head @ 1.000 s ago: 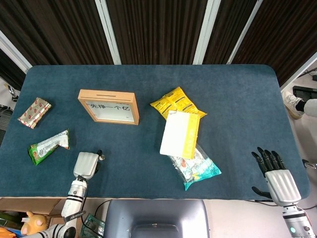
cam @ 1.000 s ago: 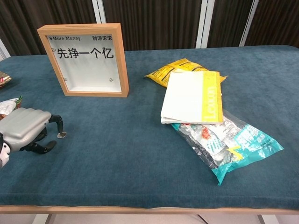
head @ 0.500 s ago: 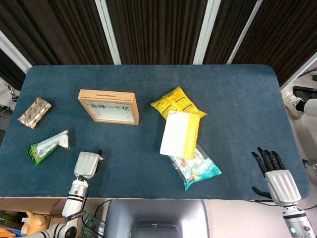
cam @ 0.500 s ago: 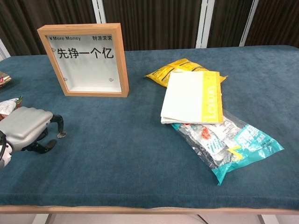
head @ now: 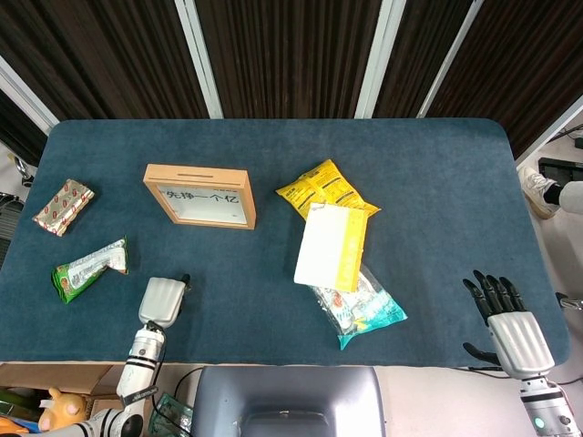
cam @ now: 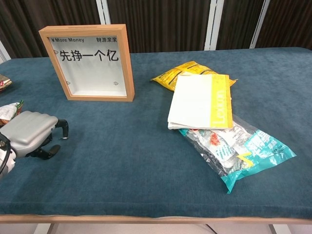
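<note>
While hidden chestward, right hand [head: 510,328] overhead

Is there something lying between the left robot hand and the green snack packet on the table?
Nothing visible does. The left robot hand rests near the front edge, fingers curled in and holding nothing. The green snack packet lies beside it, farther left and slightly back, with only bare blue table between them.

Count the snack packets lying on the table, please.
4: a red packet far left, a green packet below it, a yellow packet and a teal packet under the white-and-yellow pouch.
</note>
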Robot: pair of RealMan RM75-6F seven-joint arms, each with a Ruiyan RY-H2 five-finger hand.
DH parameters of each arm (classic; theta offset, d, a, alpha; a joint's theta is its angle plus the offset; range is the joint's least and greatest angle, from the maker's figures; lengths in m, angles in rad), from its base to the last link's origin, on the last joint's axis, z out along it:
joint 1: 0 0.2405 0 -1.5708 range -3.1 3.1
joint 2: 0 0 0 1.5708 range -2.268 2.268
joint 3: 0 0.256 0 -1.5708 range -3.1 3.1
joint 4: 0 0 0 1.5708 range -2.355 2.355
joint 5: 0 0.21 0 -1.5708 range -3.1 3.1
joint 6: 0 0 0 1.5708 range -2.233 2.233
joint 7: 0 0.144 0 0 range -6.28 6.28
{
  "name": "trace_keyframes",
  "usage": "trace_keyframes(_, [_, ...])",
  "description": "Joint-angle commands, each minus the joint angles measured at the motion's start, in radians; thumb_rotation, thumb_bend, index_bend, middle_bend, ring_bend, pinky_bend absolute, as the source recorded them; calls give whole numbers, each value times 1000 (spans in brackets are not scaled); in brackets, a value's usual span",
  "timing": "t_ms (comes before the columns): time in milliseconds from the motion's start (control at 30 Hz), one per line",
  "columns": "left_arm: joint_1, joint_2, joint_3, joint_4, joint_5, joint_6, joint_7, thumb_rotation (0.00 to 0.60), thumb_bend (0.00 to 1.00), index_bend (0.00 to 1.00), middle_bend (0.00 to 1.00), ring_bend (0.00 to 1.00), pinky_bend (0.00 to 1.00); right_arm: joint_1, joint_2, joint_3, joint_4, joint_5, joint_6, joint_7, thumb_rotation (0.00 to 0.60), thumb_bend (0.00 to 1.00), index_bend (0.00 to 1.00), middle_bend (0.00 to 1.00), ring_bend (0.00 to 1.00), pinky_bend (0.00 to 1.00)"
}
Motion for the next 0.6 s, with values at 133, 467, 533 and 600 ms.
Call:
trace_keyframes(133, [-3,-1,1,-6,-2,1,9,600,327,415,1000,1000,1000,-1,0,0,0,0,1,1,600,170,0,0,0,0])
trace_keyframes(467, [-6,-16,-6,21,-9,1,-8,600,322,534,1000,1000,1000,0,3,-2,-1,-4,1,6,600,170,0,0,0,0])
trace_keyframes(533, [-6,-20,-7,27,-7,7,-14,600,349,562,1000,1000,1000,0,3,-2,0,-3,0,5,600,171,0,0,0,0])
trace_keyframes(600, [-6,-22,-8,30,-6,9,-20,600,396,586,1000,1000,1000,0,3,-3,0,-4,-2,5,600,170,0,0,0,0])
